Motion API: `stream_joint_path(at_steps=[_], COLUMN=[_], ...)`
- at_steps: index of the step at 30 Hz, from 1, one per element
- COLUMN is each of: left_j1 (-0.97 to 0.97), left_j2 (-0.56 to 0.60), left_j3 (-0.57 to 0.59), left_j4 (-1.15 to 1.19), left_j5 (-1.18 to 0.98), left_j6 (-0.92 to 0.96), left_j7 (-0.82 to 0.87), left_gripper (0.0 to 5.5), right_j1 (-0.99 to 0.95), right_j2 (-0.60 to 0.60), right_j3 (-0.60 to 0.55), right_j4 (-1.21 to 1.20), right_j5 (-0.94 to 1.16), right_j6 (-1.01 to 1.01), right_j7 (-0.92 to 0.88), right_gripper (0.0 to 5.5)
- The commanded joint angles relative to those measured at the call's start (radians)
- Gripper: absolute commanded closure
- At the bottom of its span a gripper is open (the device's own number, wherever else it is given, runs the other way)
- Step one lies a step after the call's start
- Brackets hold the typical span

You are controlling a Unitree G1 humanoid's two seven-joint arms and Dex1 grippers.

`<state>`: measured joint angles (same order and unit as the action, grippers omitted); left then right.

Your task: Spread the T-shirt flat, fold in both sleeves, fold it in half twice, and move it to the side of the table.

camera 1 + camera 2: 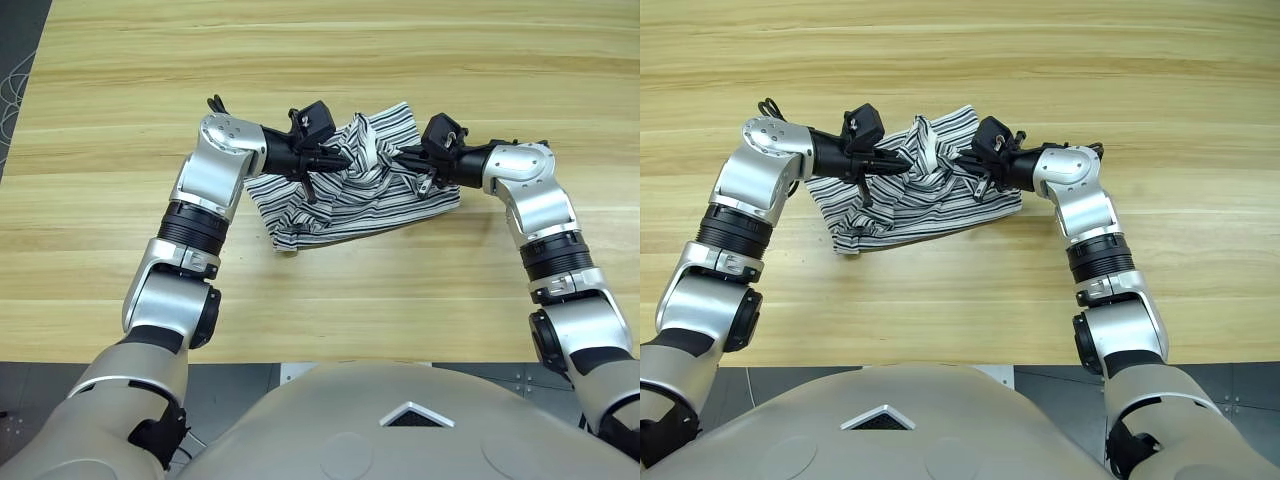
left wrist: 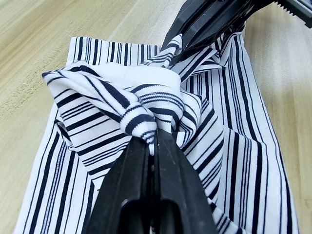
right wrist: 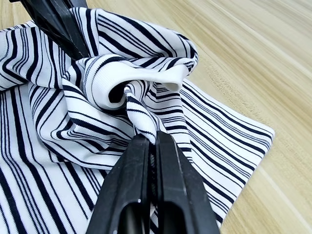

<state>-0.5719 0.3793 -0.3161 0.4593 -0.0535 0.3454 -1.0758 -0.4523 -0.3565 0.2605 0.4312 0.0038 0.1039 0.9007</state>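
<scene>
Over on the left of the frame the left gripper (image 1: 345,160) is pointing inward toward the centre. Its two fingers are pinching tight on a bunched ridge of striped cloth, and in the wrist view the fabric is being squeezed between the tips with no gap.

The T-shirt (image 1: 340,210) is lying mid-frame, a little above centre, on the wooden table (image 1: 300,60), right between the two arms. It is looking anything but flat. It is sitting as a crumpled, partly doubled bundle of black-and-white stripes, roughly a slanted rectangle. Its long axis is running left to right and dipping toward the lower left, where one corner is poking out loose. A twisted peak of cloth, with what seems to be a ribbed edge rolled into it, is standing up at the upper middle of the bundle.

Just right of that peak the right gripper (image 1: 402,157) is pointing in from the opposite side, likewise clamping closed on a fold of the same ridge.

The two sets of tips are sitting close together and nearly facing each other, so neither arm is nearer. Most of the shirt is lying below and outward from both tools. I'd judge the spreading is not yet done. Drawing the two holds apart along that left-right axis looks like what would open the bundle.
</scene>
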Motion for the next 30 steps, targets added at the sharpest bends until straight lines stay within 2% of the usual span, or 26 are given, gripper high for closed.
stream_joint_path(at_steps=[1,30], left_j1=[-0.022,-0.059], left_j2=[0.004,0.023], left_j3=[-0.004,-0.012], left_j4=[0.002,-0.013], left_j5=[0.014,0.035], left_j6=[-0.007,-0.029], left_j7=[-0.001,-0.020], left_gripper=[5.40,5.40], right_j1=[-0.015,-0.015], right_j2=[0.001,-0.028], right_j3=[-0.001,-0.013], right_j4=[-0.010,-0.061], right_j5=[-0.002,-0.001], right_j6=[-0.002,0.021], right_j7=[-0.002,0.009], right_gripper=[5.36,5.36])
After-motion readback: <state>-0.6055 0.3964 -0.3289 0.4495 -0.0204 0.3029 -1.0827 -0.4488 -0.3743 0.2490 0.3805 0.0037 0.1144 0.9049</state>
